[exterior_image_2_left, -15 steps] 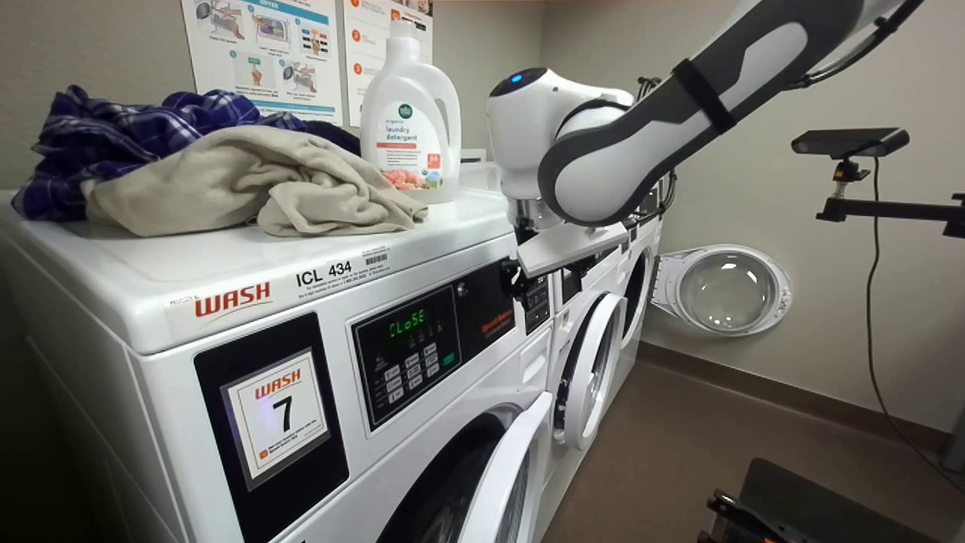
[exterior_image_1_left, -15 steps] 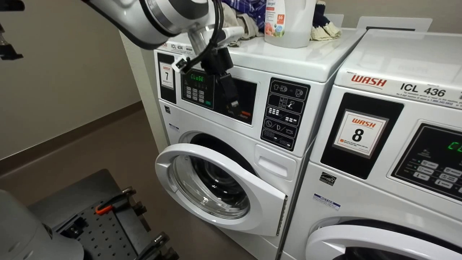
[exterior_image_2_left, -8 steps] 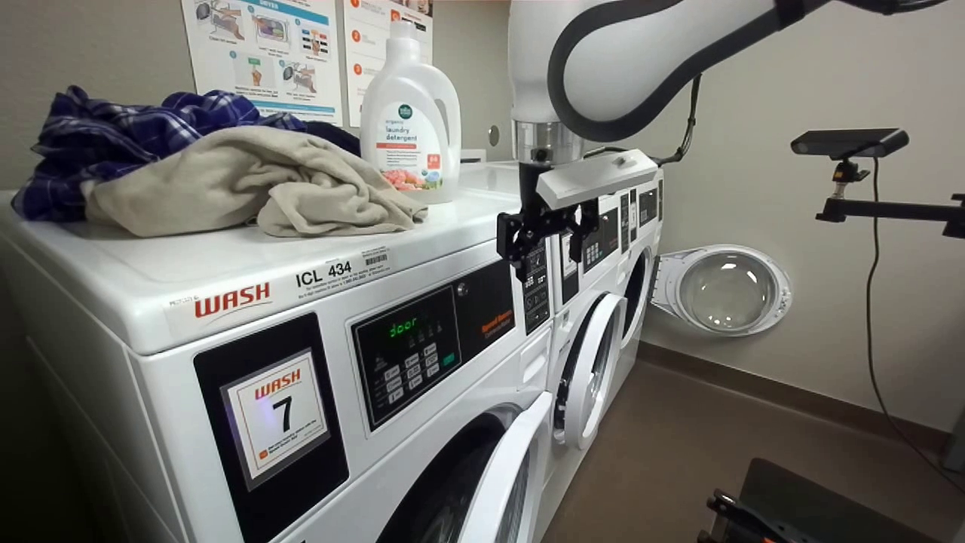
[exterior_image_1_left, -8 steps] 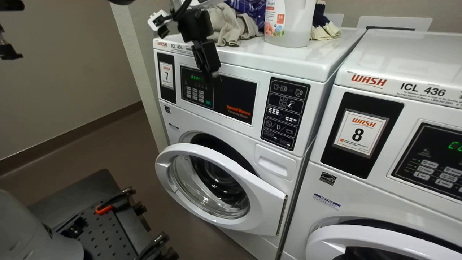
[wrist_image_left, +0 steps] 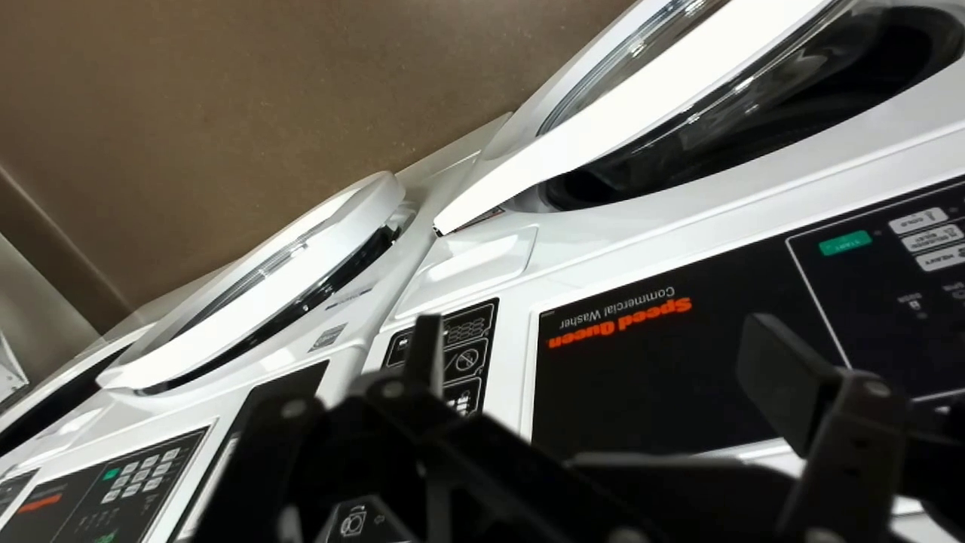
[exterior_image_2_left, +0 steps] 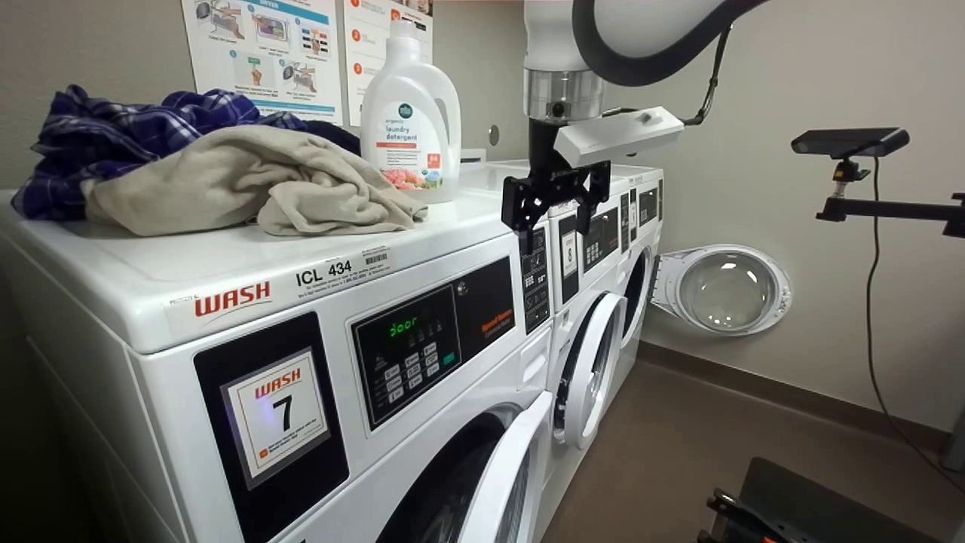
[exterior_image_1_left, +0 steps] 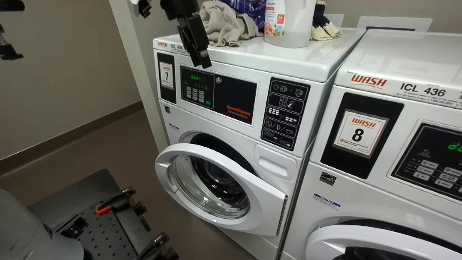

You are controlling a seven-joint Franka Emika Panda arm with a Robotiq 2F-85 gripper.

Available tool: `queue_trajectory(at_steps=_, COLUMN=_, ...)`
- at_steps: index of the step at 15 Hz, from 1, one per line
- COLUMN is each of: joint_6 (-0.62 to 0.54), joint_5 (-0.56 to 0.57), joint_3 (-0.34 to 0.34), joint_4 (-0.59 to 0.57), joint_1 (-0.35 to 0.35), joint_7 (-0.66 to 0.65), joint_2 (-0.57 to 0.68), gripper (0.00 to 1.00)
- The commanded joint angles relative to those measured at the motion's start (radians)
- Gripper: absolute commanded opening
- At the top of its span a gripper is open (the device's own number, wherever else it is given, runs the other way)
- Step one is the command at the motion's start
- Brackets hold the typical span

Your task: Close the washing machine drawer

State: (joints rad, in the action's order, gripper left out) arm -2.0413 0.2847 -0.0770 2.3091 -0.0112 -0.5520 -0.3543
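Note:
The washing machine [exterior_image_1_left: 249, 139], marked 7, also shows in an exterior view [exterior_image_2_left: 430, 264]. Its drawer [exterior_image_1_left: 276, 161] is a small white recessed front below the black symbol panel. It sits flush with the machine front; its compartments are not visible. The drawer front also shows in an exterior view [exterior_image_2_left: 535, 362] and in the wrist view [wrist_image_left: 475, 264]. My gripper [exterior_image_1_left: 201, 65] is in the air in front of the upper control panel, away from the drawer. Its fingers are wide apart with nothing between them, in an exterior view [exterior_image_2_left: 554, 226] and the wrist view [wrist_image_left: 595, 347].
The round door [exterior_image_1_left: 265, 206] of machine 7 stands open below the drawer. A detergent bottle [exterior_image_2_left: 411, 136] and beige cloth [exterior_image_2_left: 241, 181] lie on top. Machine 8 [exterior_image_1_left: 379, 195] stands beside it with its door open. A black perforated base [exterior_image_1_left: 101, 231] is in front.
My gripper has risen and pulled back from the panel, moving up and left in an exterior view. The drawer front and round door have not moved. The display changed from "CLOSE" to "door".

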Motion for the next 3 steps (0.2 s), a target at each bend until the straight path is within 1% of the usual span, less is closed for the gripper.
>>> queue_trajectory(at_steps=1, joint_6=0.050, joint_5=-0.036, joint_3=-0.029, joint_4=0.019, joint_1=0.005, joint_7=0.030, joint_2=-0.055, gripper=1.00)
queue_trajectory(at_steps=3, joint_6=0.065, joint_5=-0.040, joint_3=-0.048, joint_4=0.029, joint_1=0.003, joint_7=0.015, joint_2=-0.070, gripper=1.00)
